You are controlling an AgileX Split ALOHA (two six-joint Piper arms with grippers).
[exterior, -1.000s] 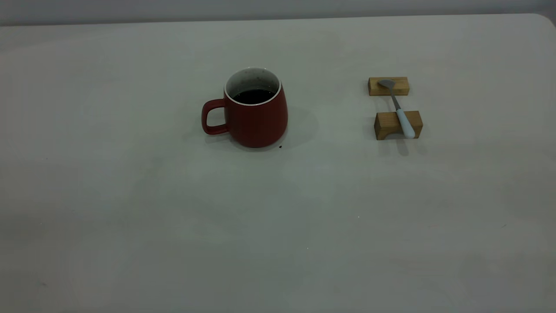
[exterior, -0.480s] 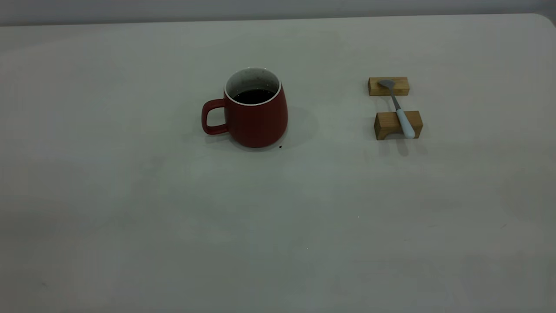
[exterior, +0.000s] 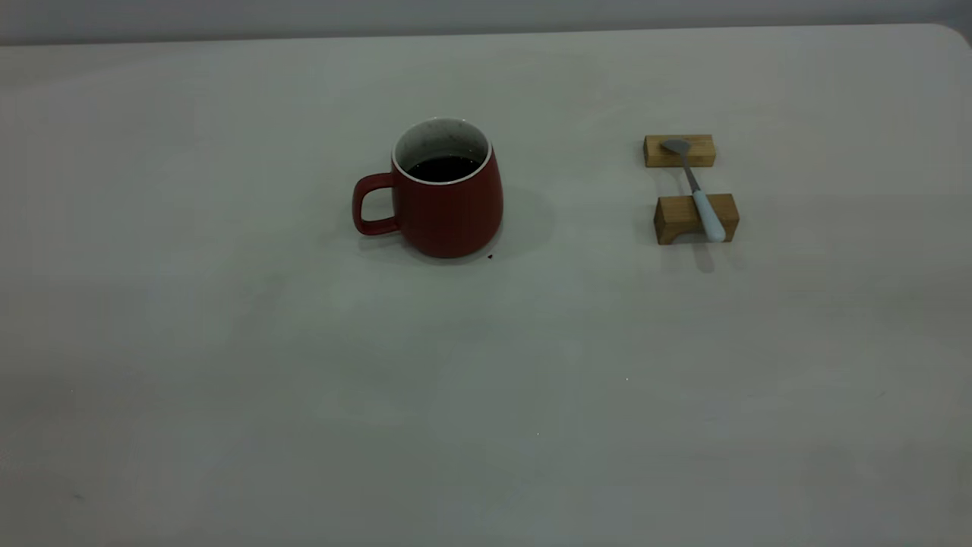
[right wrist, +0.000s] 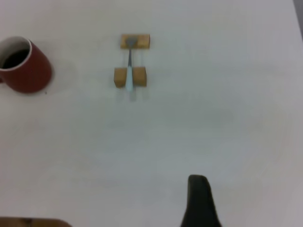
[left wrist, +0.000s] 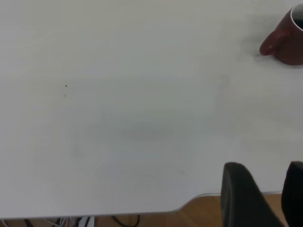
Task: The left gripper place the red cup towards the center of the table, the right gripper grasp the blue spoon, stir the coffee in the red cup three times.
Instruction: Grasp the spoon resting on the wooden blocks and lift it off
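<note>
The red cup [exterior: 444,201] stands upright near the middle of the table [exterior: 228,365], its handle toward the left, with dark coffee [exterior: 444,167] inside. To its right the blue spoon [exterior: 699,191] lies across two wooden blocks, bowl on the far one. Neither gripper shows in the exterior view. In the left wrist view my left gripper [left wrist: 265,166] hangs open and empty over the table's near edge, far from the red cup [left wrist: 286,38]. My right gripper [right wrist: 199,201] shows only as one dark tip, well short of the blue spoon [right wrist: 129,66] and the red cup [right wrist: 26,66].
Two tan wooden blocks [exterior: 680,150] [exterior: 695,219] carry the spoon. A tiny dark speck [exterior: 490,257] lies by the cup's base. The table's rounded corner [exterior: 949,34] is at the far right. Brown floor [left wrist: 199,213] shows past the table edge.
</note>
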